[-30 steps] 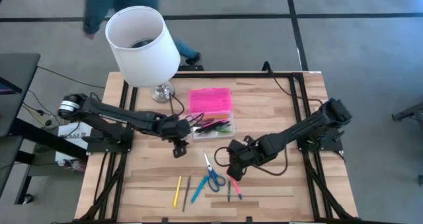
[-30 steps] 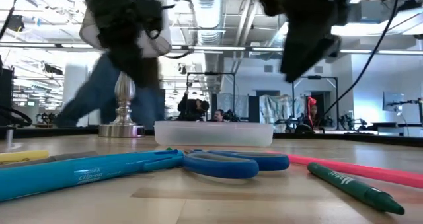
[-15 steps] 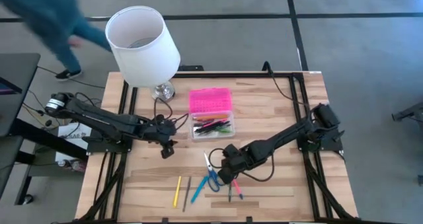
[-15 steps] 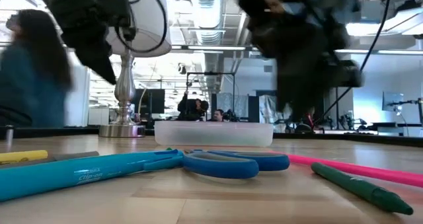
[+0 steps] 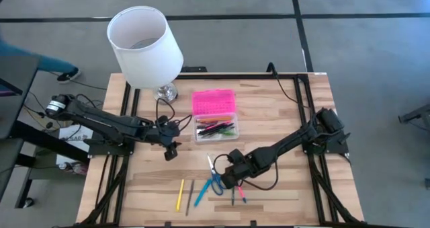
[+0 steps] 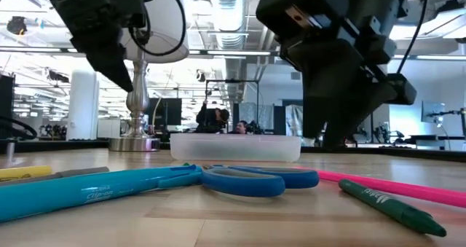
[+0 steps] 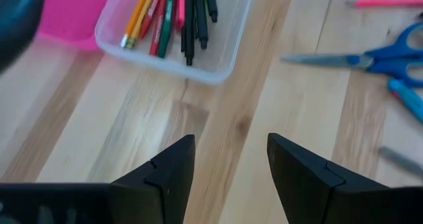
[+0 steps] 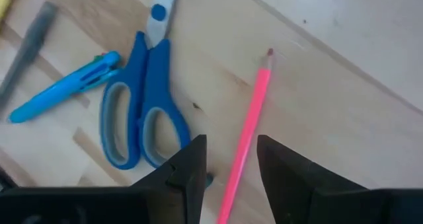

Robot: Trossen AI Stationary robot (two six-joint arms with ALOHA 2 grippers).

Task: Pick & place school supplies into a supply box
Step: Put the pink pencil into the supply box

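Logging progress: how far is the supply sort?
Done: several pens lie in the clear box. In hand: nothing; the right gripper is open over the pink pencil by the scissors, and the left gripper is open beside the box. Left: scissors, pink pencil, blue pen, yellow pencil.

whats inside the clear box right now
The supply box holds several pens and pencils: orange, red, green, pink and dark ones. Its far end is out of the left wrist view.
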